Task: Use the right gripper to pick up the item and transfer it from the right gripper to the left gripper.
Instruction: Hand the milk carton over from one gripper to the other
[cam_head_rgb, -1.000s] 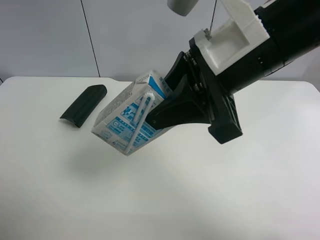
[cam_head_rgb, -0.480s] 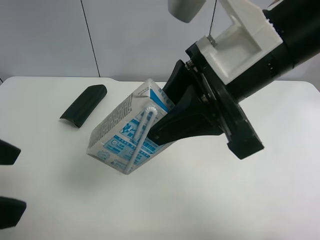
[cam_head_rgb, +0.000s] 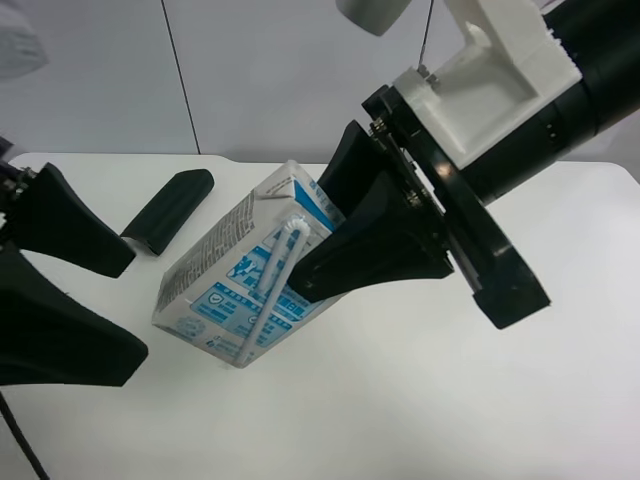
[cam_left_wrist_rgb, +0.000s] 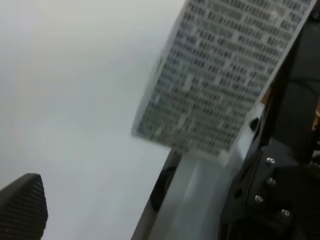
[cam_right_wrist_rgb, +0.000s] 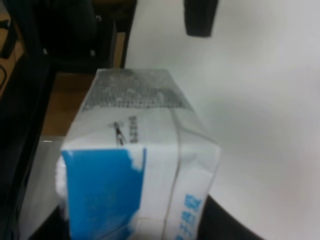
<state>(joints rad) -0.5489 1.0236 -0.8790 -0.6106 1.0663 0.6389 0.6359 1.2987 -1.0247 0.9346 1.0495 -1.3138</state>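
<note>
My right gripper (cam_head_rgb: 345, 225), the black arm end with the white block at the exterior high view's right, is shut on the gabled top end of the item (cam_head_rgb: 235, 290). The item is a white carton with blue print and a straw, held tilted above the table (cam_head_rgb: 400, 400). My left gripper (cam_head_rgb: 130, 305) is at that view's left, open, with its two black fingers (cam_head_rgb: 70, 240) spread just beside the carton's bottom end and apart from it. The right wrist view shows the carton (cam_right_wrist_rgb: 135, 165) close up. The left wrist view shows the carton's printed side (cam_left_wrist_rgb: 225, 75) and one fingertip (cam_left_wrist_rgb: 22, 207).
A dark green flat oblong (cam_head_rgb: 170, 210) lies on the white table behind the left gripper's upper finger. A grey rounded piece (cam_head_rgb: 370, 12) hangs at the top of the exterior high view.
My left gripper has come in from the exterior high view's left, open, up to the carton's bottom end. My right gripper has held the carton nearly in place.
</note>
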